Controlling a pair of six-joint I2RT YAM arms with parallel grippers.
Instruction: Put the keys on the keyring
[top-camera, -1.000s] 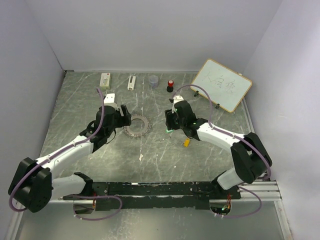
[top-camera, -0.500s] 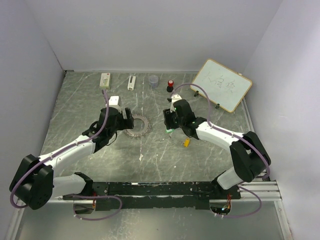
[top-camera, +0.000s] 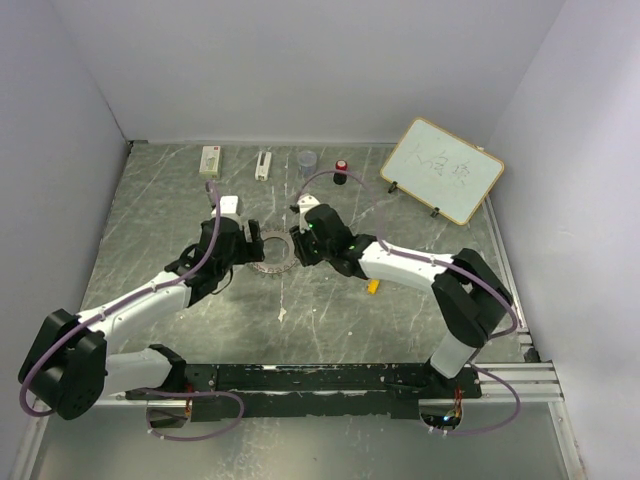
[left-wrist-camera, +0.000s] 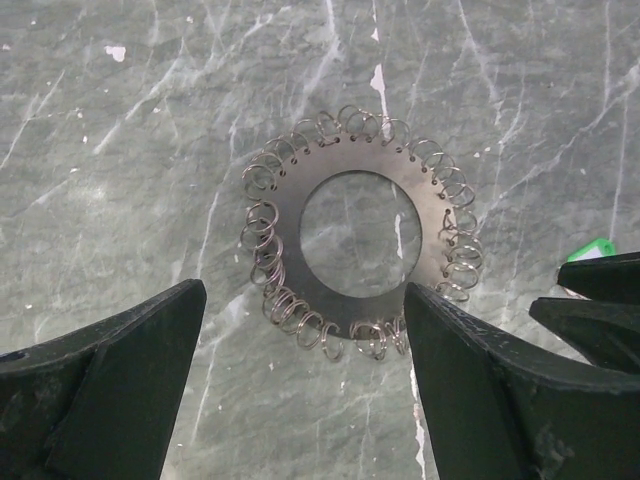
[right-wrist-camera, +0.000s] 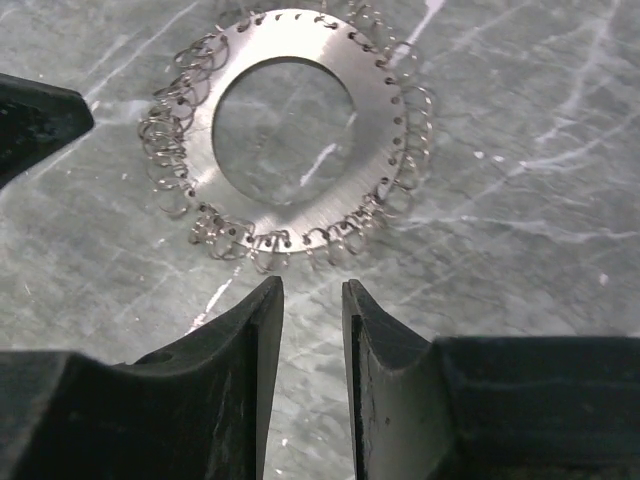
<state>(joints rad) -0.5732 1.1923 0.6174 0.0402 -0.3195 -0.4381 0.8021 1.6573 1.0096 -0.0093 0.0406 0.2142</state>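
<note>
The keyring is a flat metal disc with small wire rings all round its rim, lying on the table. My left gripper is wide open just beside its left edge, and its jaws straddle the near rim. My right gripper is at the ring's right edge. Its jaws stand a narrow gap apart with only table between them. A sliver of the green key shows on the table behind the right fingers. The yellow-orange key lies on the table under the right forearm.
At the back stand a small whiteboard, a red-topped black knob, a grey cup and two white pieces. A white block is part of my left gripper.
My right gripper has swung left from beside the green key to the ring's right edge. My left gripper came down closer to the ring, then held still.
</note>
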